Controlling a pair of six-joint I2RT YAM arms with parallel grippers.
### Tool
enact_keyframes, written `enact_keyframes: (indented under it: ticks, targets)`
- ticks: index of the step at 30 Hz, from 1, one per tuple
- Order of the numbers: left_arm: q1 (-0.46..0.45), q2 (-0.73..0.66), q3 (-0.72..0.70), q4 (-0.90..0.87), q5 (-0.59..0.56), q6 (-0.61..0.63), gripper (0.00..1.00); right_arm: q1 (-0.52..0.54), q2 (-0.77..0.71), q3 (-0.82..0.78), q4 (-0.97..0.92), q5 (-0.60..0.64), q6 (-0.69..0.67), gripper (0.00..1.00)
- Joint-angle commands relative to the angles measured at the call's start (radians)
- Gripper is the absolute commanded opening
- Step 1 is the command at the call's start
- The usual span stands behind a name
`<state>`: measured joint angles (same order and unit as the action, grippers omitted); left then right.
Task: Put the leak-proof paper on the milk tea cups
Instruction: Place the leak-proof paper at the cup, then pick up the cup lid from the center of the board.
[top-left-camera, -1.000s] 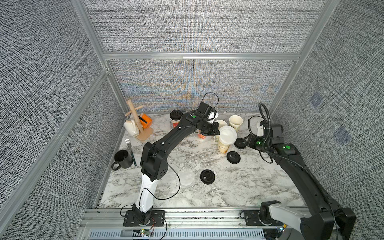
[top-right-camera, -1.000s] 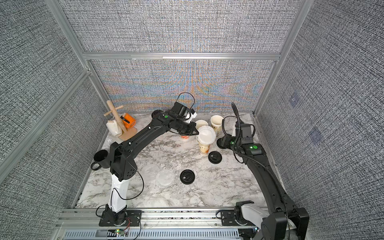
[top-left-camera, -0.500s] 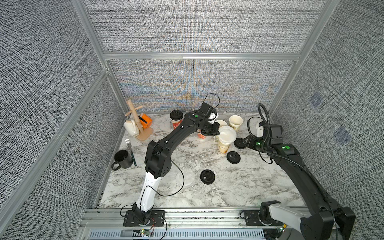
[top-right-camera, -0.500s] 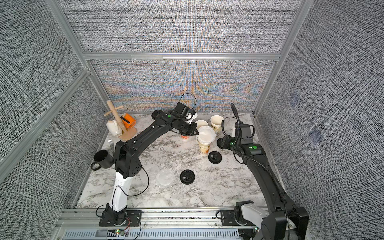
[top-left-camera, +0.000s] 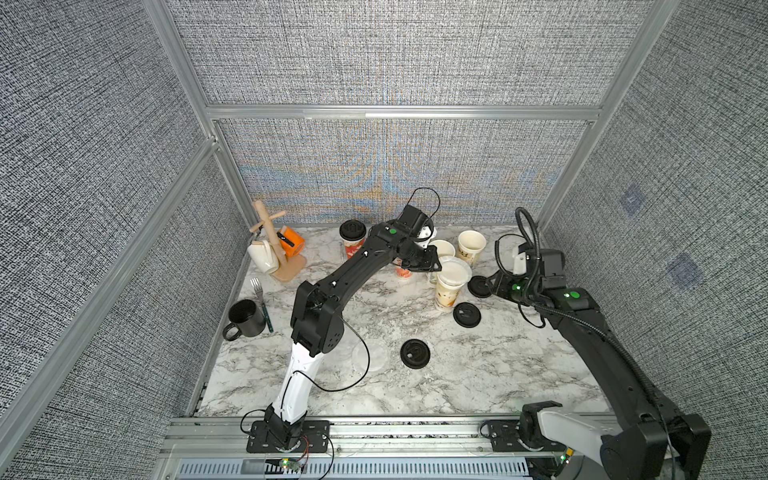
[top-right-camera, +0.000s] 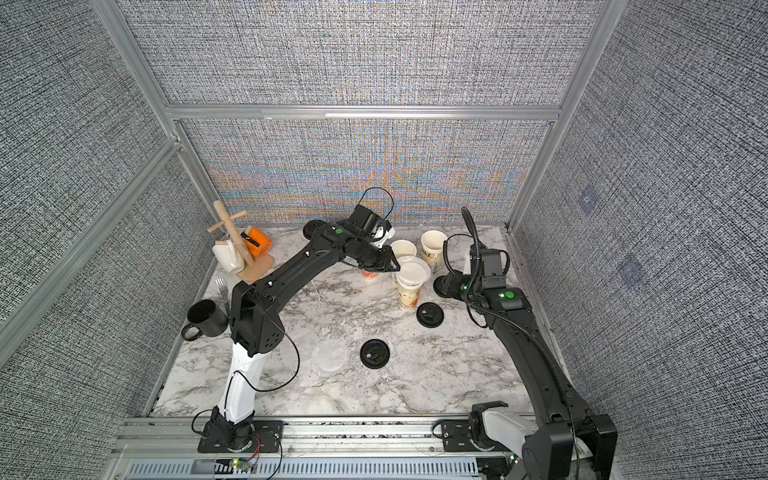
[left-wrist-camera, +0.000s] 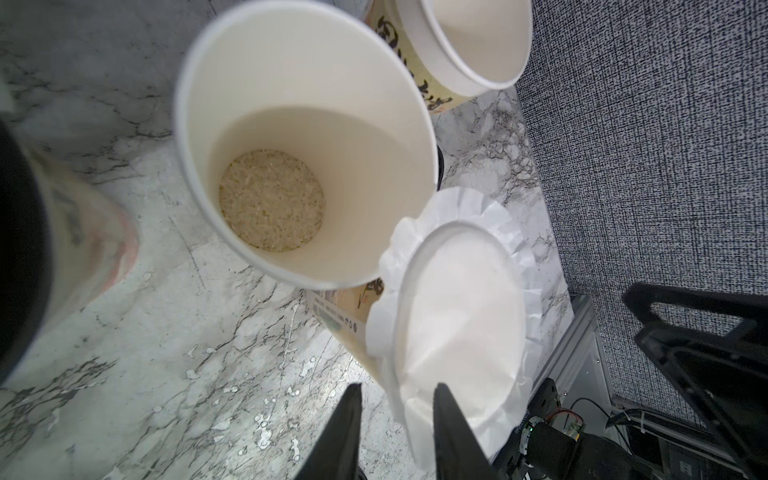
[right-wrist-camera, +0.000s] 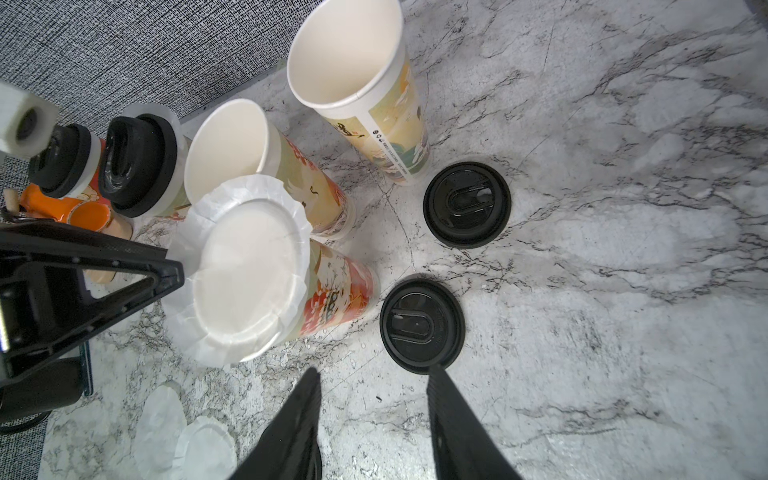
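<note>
So the left fingers (left-wrist-camera: 343, 432) are parted a bit, gripping nothing, right at the edge of the leak-proof paper (left-wrist-camera: 461, 316) that sits over the mouth of a red-orange milk tea cup (right-wrist-camera: 336, 291). The right fingers (right-wrist-camera: 295, 436) are spread and empty too, above the worktop (right-wrist-camera: 623, 332) near that cup, by a black lid (right-wrist-camera: 422, 322).

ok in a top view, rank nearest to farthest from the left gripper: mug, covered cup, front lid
1. covered cup, right beside the left gripper
2. front lid, middle of the table
3. mug, far left edge
</note>
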<state>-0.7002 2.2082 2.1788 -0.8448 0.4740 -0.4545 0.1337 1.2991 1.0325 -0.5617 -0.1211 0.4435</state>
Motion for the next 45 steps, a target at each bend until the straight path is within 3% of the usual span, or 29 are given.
enact_keyframes:
  ticks: [1, 11, 14, 19, 23, 28, 31, 36, 45]
  targets:
    - [-0.001, -0.008, 0.016, -0.014, 0.012, 0.023, 0.39, 0.0, 0.0, -0.003, 0.018, -0.006, -0.011, 0.45]
    - [-0.001, -0.048, 0.017, -0.043, 0.008, 0.053, 0.64, 0.0, -0.001, -0.027, 0.012, 0.026, 0.0, 0.49]
    - [-0.001, -0.115, -0.032, -0.037, -0.023, 0.082, 0.71, 0.004, -0.015, -0.072, 0.006, 0.046, 0.012, 0.57]
    - [0.0, -0.314, -0.227, 0.033, -0.126, 0.118, 0.83, 0.059, -0.046, -0.18, 0.026, 0.064, 0.056, 0.71]
    - [0.009, -0.447, -0.399, 0.038, -0.203, 0.11, 0.84, 0.226, -0.083, -0.224, 0.002, 0.145, 0.148, 0.73]
    - [0.051, -0.549, -0.561, -0.033, -0.32, 0.055, 0.84, 0.564, -0.105, -0.264, -0.032, 0.232, 0.325, 0.76]
    - [0.12, -0.602, -0.676, -0.002, -0.296, 0.019, 0.84, 0.713, -0.024, -0.24, -0.031, 0.246, 0.384, 0.8]
    - [0.239, -0.695, -0.832, 0.081, -0.24, -0.029, 0.84, 0.81, 0.193, -0.121, 0.015, 0.236, 0.396, 0.88]
    - [0.292, -0.744, -0.884, 0.083, -0.233, -0.016, 0.84, 0.856, 0.428, -0.011, 0.053, 0.204, 0.412, 0.9]
